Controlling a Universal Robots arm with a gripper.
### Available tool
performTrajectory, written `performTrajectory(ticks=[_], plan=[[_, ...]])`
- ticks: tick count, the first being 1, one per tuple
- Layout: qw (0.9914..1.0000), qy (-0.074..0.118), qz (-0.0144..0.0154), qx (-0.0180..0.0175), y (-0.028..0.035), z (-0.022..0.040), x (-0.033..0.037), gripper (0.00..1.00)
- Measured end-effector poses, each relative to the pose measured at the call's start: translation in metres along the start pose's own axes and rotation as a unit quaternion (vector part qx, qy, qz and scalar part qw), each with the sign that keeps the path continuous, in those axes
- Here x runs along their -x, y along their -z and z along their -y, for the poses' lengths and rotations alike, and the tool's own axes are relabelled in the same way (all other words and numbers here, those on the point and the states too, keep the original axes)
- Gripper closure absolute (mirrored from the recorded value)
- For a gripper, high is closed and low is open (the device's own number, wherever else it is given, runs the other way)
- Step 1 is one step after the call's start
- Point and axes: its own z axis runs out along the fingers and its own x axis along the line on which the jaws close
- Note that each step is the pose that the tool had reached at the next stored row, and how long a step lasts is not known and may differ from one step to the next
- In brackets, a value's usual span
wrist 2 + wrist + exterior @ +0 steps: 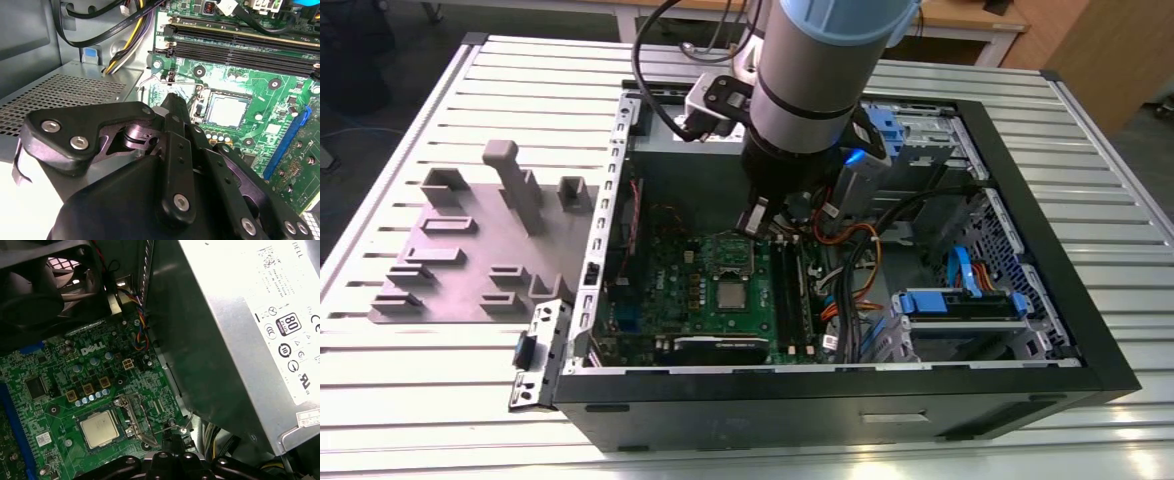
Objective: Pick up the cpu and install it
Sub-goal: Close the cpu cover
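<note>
Reaching straight down into the open computer case (pixel 1067 330), the arm holds its gripper (pixel 757 216) above the green circuit board (pixel 670 290), just beside the socket's wire lever (pixel 172 427). Its black fingers (pixel 176 117) look pressed together on nothing. The cpu (pixel 731 293), a flat square with a dull silver top, sits in its socket on the board (pixel 99 429) (pixel 227 110).

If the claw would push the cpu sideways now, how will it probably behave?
The cpu is a flat, thin square, so it looks stiff and light. It lies inside its socket frame on the green board, so it would probably resist sliding. Its smooth metal top may be slippery.
</note>
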Motion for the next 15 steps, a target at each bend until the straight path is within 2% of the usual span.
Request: performTrajectory(ticks=[9, 15], plan=[[1.00000, 0.001, -0.0002, 0.0001, 0.0003, 0.0006, -0.0014, 0.89], [1.00000, 0.001, 0.0000, 0.0002, 0.0010, 0.0021, -0.0049, 0.89]])
